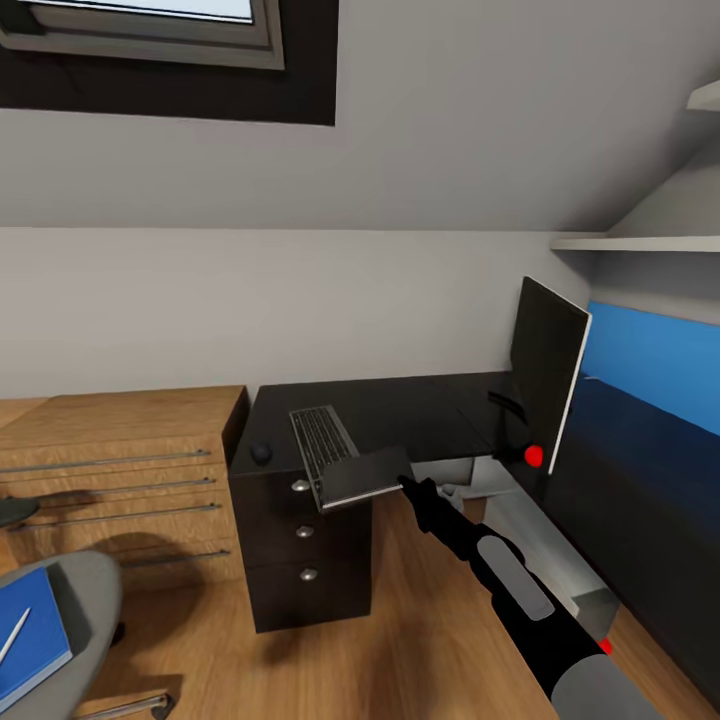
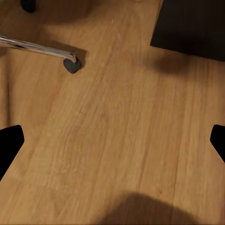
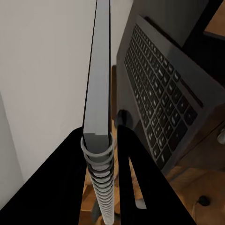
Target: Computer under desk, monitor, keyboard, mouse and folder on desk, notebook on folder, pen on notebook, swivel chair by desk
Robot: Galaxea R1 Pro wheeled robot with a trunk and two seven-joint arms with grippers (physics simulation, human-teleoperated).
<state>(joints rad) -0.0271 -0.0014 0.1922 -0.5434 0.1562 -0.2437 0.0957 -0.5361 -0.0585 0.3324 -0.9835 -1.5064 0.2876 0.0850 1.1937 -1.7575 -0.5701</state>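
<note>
My right gripper (image 1: 405, 483) is shut on a grey spiral notebook (image 1: 365, 478), holding it level at the front edge of the black desk (image 1: 420, 405). In the right wrist view the notebook (image 3: 97, 93) stands edge-on between the fingers (image 3: 136, 173), close beside the keyboard (image 3: 164, 89). The keyboard (image 1: 322, 445) lies on the desk with the dark mouse (image 1: 261, 452) to its left. The monitor (image 1: 545, 370) stands at the desk's right end. A blue folder (image 1: 30, 630) with a white pen (image 1: 15, 635) on it lies on the grey swivel chair (image 1: 85, 600). My left gripper (image 2: 114, 140) is open above the floor.
A wooden dresser (image 1: 120, 440) stands against the desk's left side. A grey box-shaped case (image 1: 545, 545) sits under the desk's right part. A chair leg with a caster (image 2: 71, 64) crosses the wooden floor (image 2: 122, 117). A dark desk top with a blue panel behind it (image 1: 650, 430) runs along the right.
</note>
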